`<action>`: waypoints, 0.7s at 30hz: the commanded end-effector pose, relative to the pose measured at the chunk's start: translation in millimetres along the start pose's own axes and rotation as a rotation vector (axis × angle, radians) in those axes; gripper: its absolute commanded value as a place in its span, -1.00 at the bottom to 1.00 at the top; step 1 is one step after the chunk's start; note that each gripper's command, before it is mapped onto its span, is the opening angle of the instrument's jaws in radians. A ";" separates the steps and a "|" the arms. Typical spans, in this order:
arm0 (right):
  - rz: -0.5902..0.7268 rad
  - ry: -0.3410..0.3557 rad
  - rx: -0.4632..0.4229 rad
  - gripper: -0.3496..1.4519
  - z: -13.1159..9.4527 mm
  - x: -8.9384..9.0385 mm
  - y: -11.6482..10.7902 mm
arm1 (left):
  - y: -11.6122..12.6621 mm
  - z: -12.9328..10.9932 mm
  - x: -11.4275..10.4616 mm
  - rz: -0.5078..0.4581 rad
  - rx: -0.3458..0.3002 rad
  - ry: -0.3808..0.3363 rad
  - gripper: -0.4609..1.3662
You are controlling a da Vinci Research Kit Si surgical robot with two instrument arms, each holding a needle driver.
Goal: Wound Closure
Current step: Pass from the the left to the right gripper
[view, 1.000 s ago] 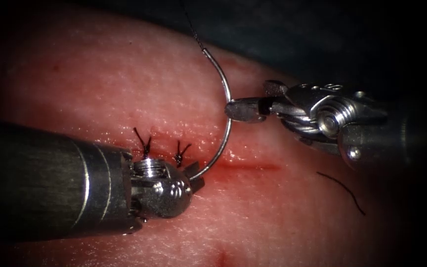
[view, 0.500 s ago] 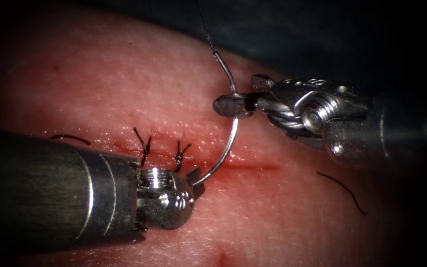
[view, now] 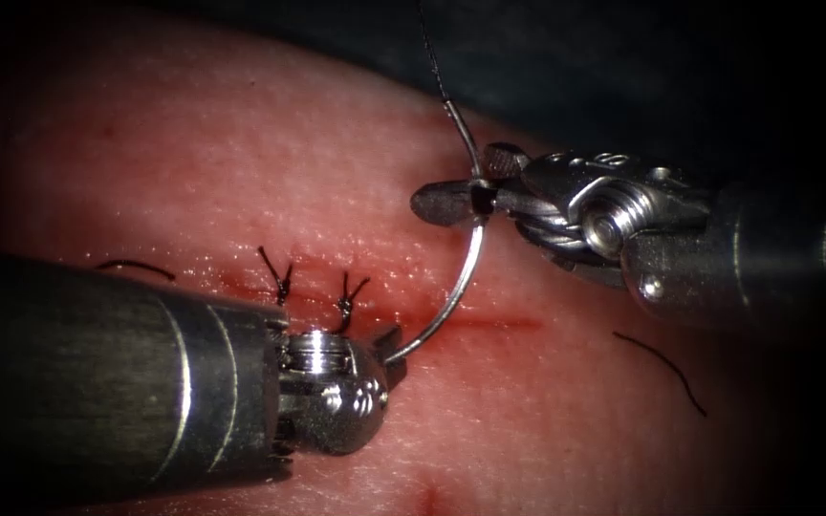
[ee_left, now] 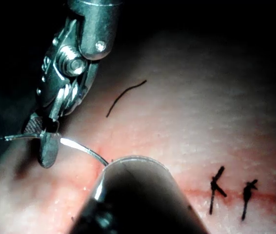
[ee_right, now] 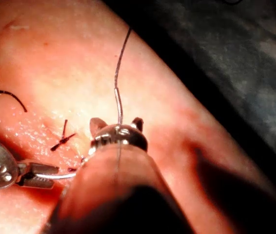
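The left tool has slid a little right since a second ago, needle (view: 461, 277) between the tools above the tissue (view: 241, 162).
My left tool (view: 392, 346) clamps its tip, right tool (view: 451, 201) is open around its thread end; I'd keep the left grip firm.

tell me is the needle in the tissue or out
Out: the needle arcs above the tissue, held by the left claw.

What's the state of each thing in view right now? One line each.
left tool: jaws shut on the needle near its tip.
right tool: jaws open around the needle near its thread end.
needle: held by the left tool, above the cut, not in the tissue.
thread: runs from the needle's end out of view.
cut: three knotted stitches at its left, the rest open.
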State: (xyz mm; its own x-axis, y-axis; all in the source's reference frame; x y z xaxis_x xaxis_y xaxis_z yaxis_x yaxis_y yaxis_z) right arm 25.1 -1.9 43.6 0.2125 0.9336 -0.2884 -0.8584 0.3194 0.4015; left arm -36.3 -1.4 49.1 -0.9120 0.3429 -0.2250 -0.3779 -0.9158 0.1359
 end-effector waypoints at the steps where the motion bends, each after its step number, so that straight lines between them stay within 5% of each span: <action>1: 0.000 0.000 -0.001 0.09 0.0 0.0 0.0 | 0.0 0.0 0.0 -0.001 -0.008 -0.002 -0.88; 21: 0.000 0.000 -0.001 -0.25 -0.2 -0.1 -0.2 | -0.1 0.0 0.0 -0.001 -0.008 -0.001 -0.88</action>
State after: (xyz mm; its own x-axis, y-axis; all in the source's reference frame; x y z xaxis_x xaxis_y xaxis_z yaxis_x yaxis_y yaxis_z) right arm 25.2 -2.1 43.4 0.2129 0.9337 -0.2880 -0.8575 0.3198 0.4029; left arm -36.3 -1.3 49.1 -0.9120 0.3441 -0.2232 -0.3789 -0.9152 0.1370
